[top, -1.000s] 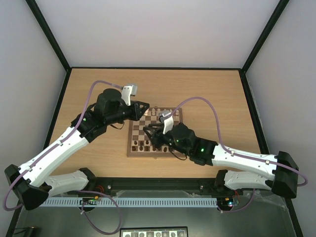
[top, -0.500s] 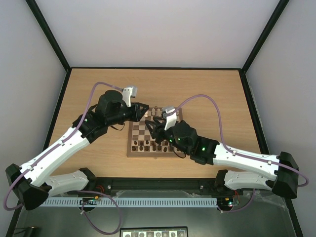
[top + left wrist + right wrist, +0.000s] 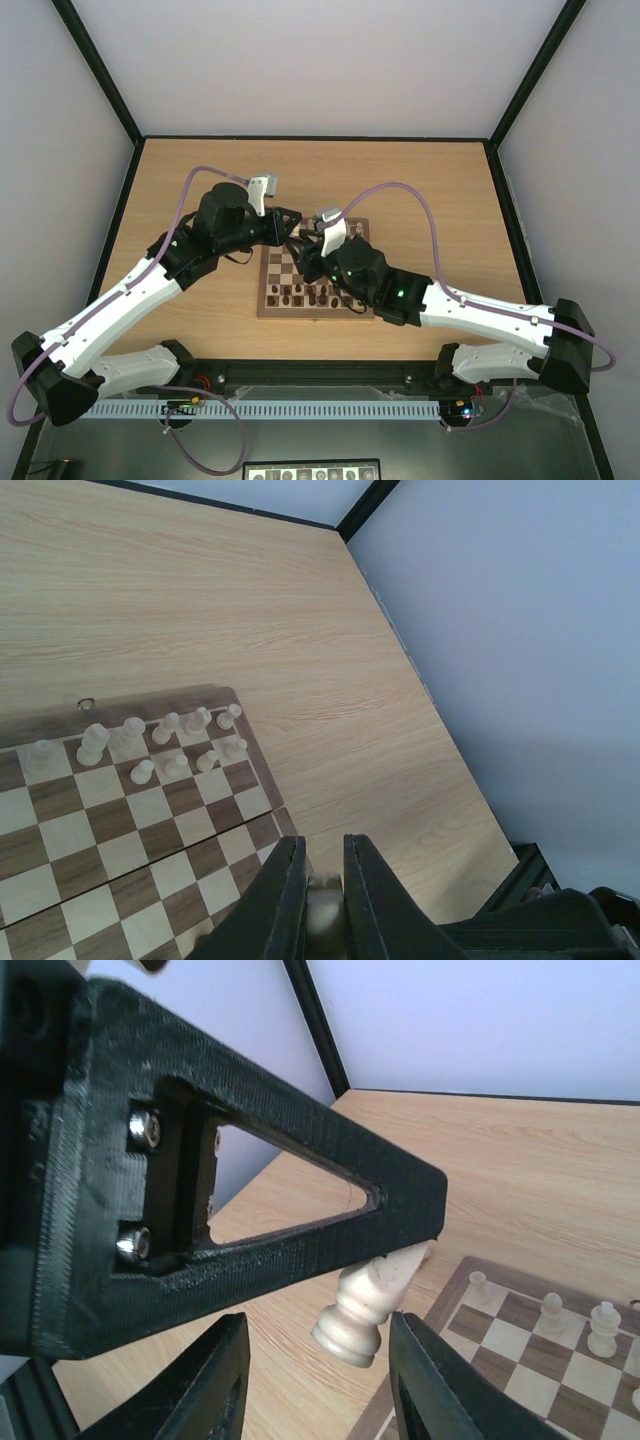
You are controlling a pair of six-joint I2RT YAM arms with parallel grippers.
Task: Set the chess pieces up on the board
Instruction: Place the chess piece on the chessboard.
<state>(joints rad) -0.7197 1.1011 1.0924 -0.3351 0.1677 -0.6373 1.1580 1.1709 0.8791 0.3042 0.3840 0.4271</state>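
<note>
My left gripper (image 3: 320,845) is shut on a pale chess piece (image 3: 324,895), held in the air above the board's (image 3: 265,300) far left corner. In the right wrist view that piece (image 3: 365,1305) hangs tilted, base down, under the left gripper's black finger (image 3: 300,1220). My right gripper (image 3: 318,1325) is open, its fingers on either side of the piece's base with a gap on the left side. In the top view the two grippers meet, the left (image 3: 290,228) just above the right (image 3: 303,247). Several pale chess pieces (image 3: 165,745) stand in the board's (image 3: 120,820) far rows.
Dark brown chessmen (image 3: 300,295) stand in the board's near rows. Bare wooden table (image 3: 430,190) lies right of and beyond the board, ringed by a black frame and pale walls. The right arm (image 3: 480,315) crosses the board's right side.
The right arm has swung up and to the left, bringing its gripper to the left gripper's tip. The left arm has stayed almost still, holding the piece.
</note>
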